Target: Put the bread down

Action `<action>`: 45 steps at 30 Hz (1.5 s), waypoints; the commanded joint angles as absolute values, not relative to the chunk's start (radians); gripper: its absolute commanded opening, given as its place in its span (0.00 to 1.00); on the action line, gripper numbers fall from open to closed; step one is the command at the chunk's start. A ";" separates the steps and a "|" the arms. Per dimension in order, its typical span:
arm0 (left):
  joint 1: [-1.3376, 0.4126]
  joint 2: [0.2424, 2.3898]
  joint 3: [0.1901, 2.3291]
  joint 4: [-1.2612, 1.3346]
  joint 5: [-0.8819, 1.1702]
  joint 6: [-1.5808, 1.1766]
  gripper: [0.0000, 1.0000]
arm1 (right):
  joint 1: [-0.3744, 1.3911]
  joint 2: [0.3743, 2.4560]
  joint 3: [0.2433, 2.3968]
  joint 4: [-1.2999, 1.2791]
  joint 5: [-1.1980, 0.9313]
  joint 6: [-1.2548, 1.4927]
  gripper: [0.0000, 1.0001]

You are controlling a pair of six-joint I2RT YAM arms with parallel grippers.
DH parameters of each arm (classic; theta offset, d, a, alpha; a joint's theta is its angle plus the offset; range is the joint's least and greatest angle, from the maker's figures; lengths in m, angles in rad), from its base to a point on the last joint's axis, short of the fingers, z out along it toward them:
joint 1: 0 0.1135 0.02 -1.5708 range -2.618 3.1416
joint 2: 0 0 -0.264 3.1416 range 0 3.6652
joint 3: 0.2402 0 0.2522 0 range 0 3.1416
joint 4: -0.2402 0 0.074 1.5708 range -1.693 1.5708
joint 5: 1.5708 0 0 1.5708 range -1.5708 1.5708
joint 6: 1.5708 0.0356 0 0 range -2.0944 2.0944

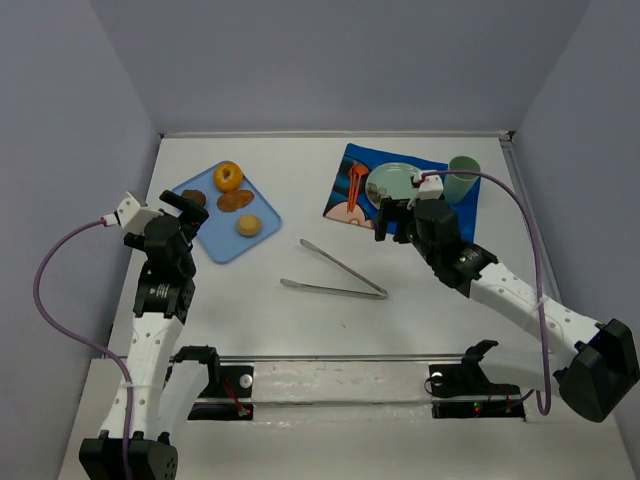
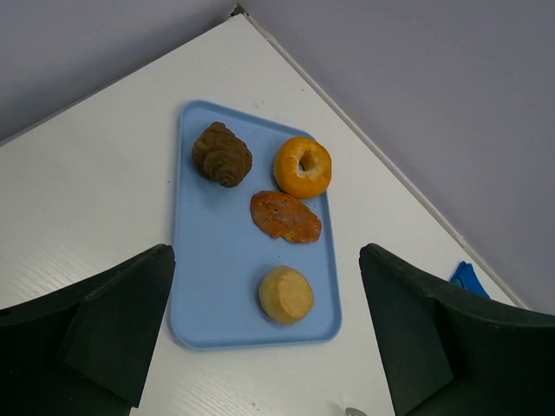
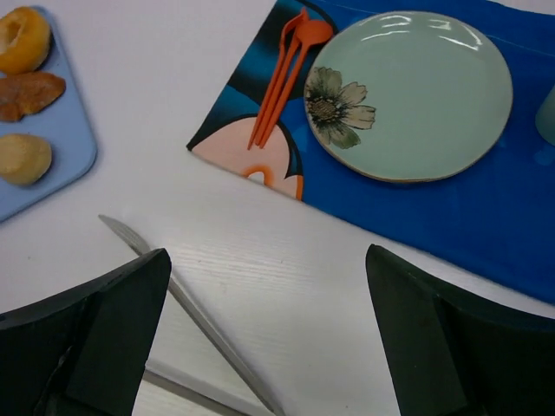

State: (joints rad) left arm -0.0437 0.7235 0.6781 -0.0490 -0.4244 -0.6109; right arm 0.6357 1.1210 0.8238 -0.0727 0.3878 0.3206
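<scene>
A blue tray at the back left holds an orange bagel, a dark brown bread, a flat reddish pastry and a round pale bun. My left gripper is open and empty above the tray's near left end. In the left wrist view the gripper frames the bun, with the bagel beyond. A green flowered plate lies on a blue placemat. My right gripper is open and empty, just in front of the plate.
Metal tongs lie open in the middle of the table and show in the right wrist view. Orange utensils lie left of the plate. A green cup stands at the placemat's right end. Walls enclose the table.
</scene>
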 commanded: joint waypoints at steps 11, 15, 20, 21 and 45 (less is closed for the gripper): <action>-0.040 0.718 0.678 0.025 -0.388 -0.603 0.99 | 0.649 1.278 0.940 -0.411 -0.345 -0.112 1.00; -0.040 0.716 0.676 0.025 -0.387 -0.598 0.99 | 0.710 1.356 0.963 -0.469 -0.422 -0.198 1.00; -0.040 0.707 0.676 0.028 -0.376 -0.594 0.99 | 0.772 1.495 1.014 -0.500 -0.263 -0.230 1.00; -0.040 0.706 0.675 0.028 -0.379 -0.594 0.99 | 0.772 1.517 1.025 -0.500 -0.238 -0.227 1.00; -0.040 0.732 0.687 0.006 -0.416 -0.595 0.99 | 0.781 1.816 1.124 -0.380 -0.212 -0.308 0.46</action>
State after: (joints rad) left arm -0.0437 0.7383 0.6781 -0.0273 -0.3946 -0.6060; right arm 0.7750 1.8053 1.1202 -0.4057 -0.1436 -0.2981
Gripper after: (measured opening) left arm 0.990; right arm 0.573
